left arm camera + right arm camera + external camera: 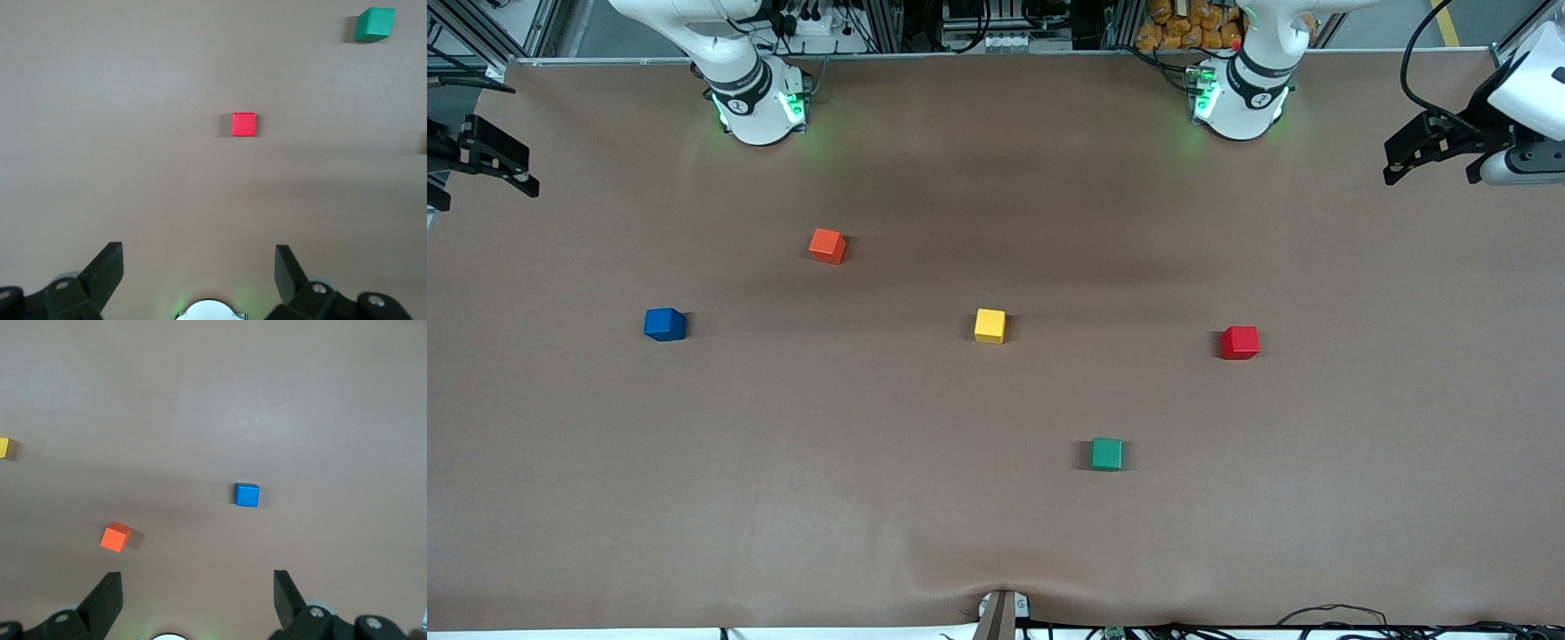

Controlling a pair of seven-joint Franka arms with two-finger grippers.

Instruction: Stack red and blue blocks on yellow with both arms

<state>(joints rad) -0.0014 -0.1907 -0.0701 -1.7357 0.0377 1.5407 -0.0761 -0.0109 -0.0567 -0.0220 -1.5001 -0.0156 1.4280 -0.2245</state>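
The yellow cube [990, 325] sits mid-table, and its edge shows in the right wrist view [3, 447]. The red block [1240, 342] [243, 124] lies toward the left arm's end. The blue block [664, 324] [247, 495] lies toward the right arm's end. My left gripper [1405, 156] [200, 267] hangs open and empty over the left arm's end of the table, apart from the red block. My right gripper [503, 160] [199, 590] hangs open and empty over the right arm's end, apart from the blue block.
An orange cube [828, 246] [115, 537] lies farther from the front camera than the blue block, between it and the yellow cube. A green cube [1107, 453] [375, 25] lies nearer to the camera, between yellow and red. The brown table [996, 533] stretches around them.
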